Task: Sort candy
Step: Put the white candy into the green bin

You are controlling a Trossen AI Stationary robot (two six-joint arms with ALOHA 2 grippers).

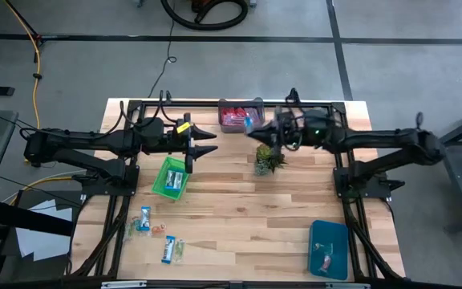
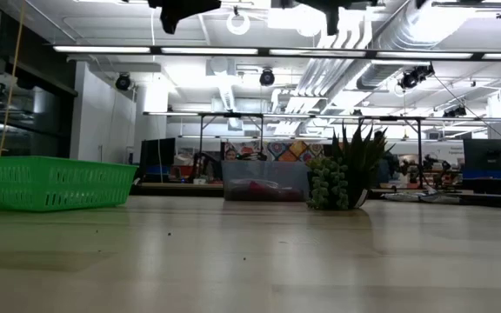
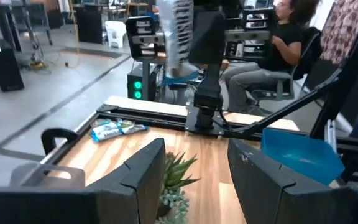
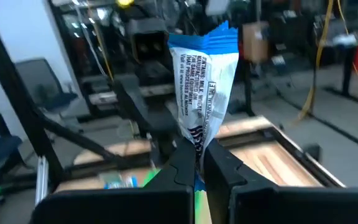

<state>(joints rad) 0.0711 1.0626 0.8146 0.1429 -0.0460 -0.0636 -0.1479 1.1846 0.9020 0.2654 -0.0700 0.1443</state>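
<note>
The candy in play is a blue-and-white wrapped sweet (image 4: pixel 202 81), held high over the table's far middle by my right gripper (image 4: pixel 199 163), which is shut on it; it also shows in the left wrist view as a wrapper (image 3: pixel 178 34). My right gripper (image 1: pixel 253 131) points toward the table's left. Facing it, my left gripper (image 1: pixel 212 146) stands open with nothing between its fingers (image 3: pixel 143 177). More candy (image 1: pixel 144 220) lies flat on the table's near left, with a blue-and-white piece (image 1: pixel 170 250) nearby. Red candy fills a clear bin (image 1: pixel 241 115). My right gripper pinches the sweet near one end of its wrapper (image 4: pixel 197 142) between its two fingers. The fingers come level from the table's right. The rest of the wrapper sticks out past the fingertips, lifted clear of the table.
A green basket (image 1: pixel 171 177) stands left of centre, a blue bin (image 1: pixel 328 249) at the near right, a small spiky plant (image 1: pixel 269 160) under my right gripper. A person (image 3: pixel 281 43) sits beyond the table. Bare wood lies in the near middle.
</note>
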